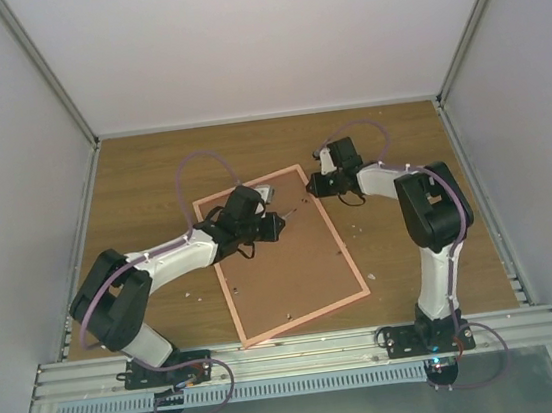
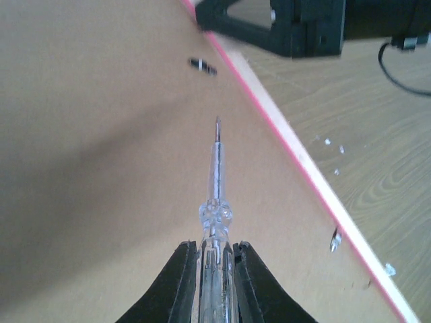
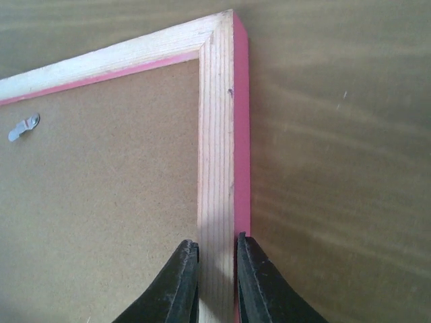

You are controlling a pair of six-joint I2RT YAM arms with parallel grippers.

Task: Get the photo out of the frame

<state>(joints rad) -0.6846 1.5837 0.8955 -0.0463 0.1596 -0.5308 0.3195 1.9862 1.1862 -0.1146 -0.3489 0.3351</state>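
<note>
Nearest the overhead camera, the metal rail [image 1: 294, 350] at the near edge carries both arm bases, and beyond it the wooden table [image 1: 151, 171] fills the floor of the cell. Roughly at its centre the frame [image 3: 217, 134] lies face down and skewed, its brown backing board [image 1: 285, 276] upward inside a pale rim with a pink outer edge. The photo is nowhere visible; presumably it sits under that board, inside the frame. The right gripper [image 3: 217, 259] reaches to the far right corner, its jaws narrow and set on either side of the wooden rim just short of the corner, apparently pinching it to steady the frame. The left gripper [image 2: 214, 259] hangs over the far half of the board, jaws clamped on a clear-handled screwdriver [image 2: 215, 195] whose thin tip points toward the far right edge; whether the tip touches the board cannot be told. A small dark clip [image 2: 202, 65] sits on the board just beyond the tip and slightly left of it, and a metal tab [image 2: 335, 239] shows at the right rim, nearer the gripper. The step in hand looks like freeing the backing: the board is in place, so the task seems at an early stage. The next move likely calls for bringing the tip to a clip and turning or levering it clear without gouging the board, while the right jaws stop the frame sliding.
</note>
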